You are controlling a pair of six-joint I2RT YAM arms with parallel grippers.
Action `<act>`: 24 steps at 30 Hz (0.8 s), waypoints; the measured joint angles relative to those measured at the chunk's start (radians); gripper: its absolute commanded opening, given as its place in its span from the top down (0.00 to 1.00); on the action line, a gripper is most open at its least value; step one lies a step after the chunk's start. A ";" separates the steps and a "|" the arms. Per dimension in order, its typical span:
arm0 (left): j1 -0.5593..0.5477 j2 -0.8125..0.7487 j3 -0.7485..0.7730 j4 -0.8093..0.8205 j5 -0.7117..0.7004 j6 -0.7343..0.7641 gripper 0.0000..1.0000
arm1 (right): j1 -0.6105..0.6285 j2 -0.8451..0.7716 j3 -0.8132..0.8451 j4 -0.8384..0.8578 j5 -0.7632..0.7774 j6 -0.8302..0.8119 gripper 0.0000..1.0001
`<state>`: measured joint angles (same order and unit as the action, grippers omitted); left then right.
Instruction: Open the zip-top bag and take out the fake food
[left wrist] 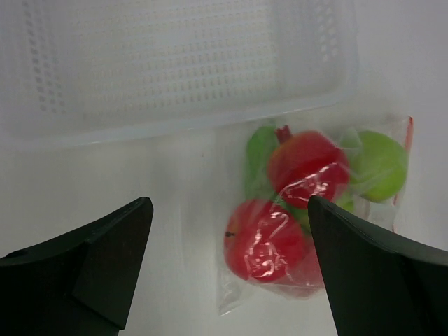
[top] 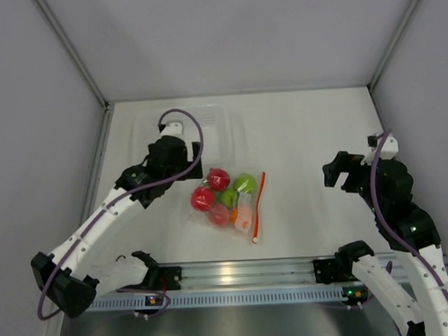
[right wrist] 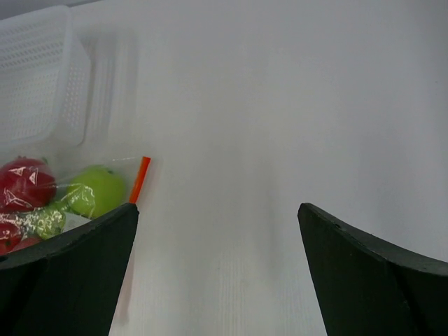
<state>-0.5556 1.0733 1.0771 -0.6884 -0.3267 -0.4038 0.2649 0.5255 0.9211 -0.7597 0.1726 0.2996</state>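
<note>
1. Step: approach, nothing gripped yet. The bag (top: 227, 201) is lying flat mid-table (top: 312, 134), just in front of the tub (top: 214, 120) and between the two arms.
2. The left gripper (left wrist: 227, 203) is hovering by the bag's far-left corner, jaws spread wide and holding nothing. The right gripper (right wrist: 217, 206) is hanging well off to the bag's right, equally wide and empty.
3. Next move, my read: one gripper is going to have to pin the closed end while the other pinches a lip at the mouth and peels it apart. The film is looking thin and floppy, so a shallow pinch is probably going to slip.
4. Bag: clear and crinkly, catching glare, bulging with fruit. It's looking closed, with everything sitting inside.
5. Food (left wrist: 306, 166): glossy balls pressing against each other. Reds and lime greens are showing clearly, with something orange and pink at the near end.
6. Strip (top: 260, 203): a thin orange-red line running down the bag's right edge, facing the right gripper.
</note>
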 measured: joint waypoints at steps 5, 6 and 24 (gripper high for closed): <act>-0.285 0.186 0.098 0.008 -0.191 -0.045 0.02 | 0.000 0.011 -0.011 -0.003 -0.040 -0.001 0.01; -0.329 0.226 0.113 0.009 -0.224 -0.051 0.02 | 0.000 0.011 -0.011 -0.004 -0.043 -0.001 0.01; -0.785 0.831 0.336 -0.058 -0.547 -0.143 0.09 | 0.000 -0.035 -0.002 -0.031 0.039 -0.013 0.01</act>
<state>-1.3411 1.9041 1.4132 -0.7460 -0.8742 -0.5465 0.2649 0.4904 0.9188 -0.7906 0.2115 0.2871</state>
